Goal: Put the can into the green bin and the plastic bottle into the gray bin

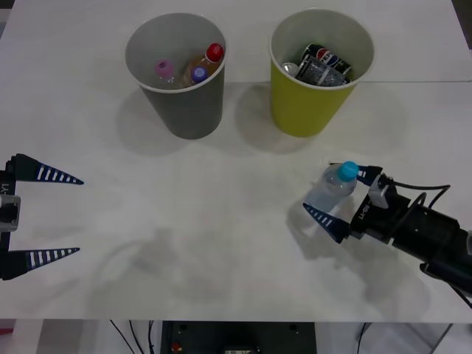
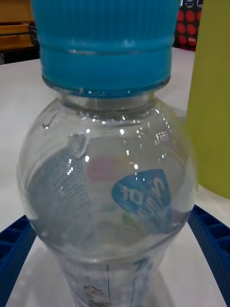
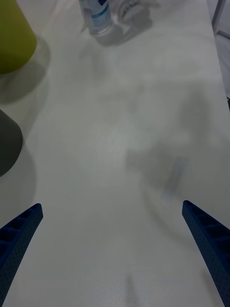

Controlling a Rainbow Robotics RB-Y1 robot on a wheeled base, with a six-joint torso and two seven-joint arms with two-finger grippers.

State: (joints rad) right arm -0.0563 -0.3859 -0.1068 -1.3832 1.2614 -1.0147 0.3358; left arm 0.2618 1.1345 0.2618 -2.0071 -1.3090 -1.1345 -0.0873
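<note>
Cans already lay in the green bin, far right; that half looked done. The gray bin, far left, held other bottles. You had the right gripper straddling the upright bottle near right, fingers apart, not yet clamped. Left gripper waited near left, spread wide.

The gray bin stands left of the green bin, bottle nearer.
</note>
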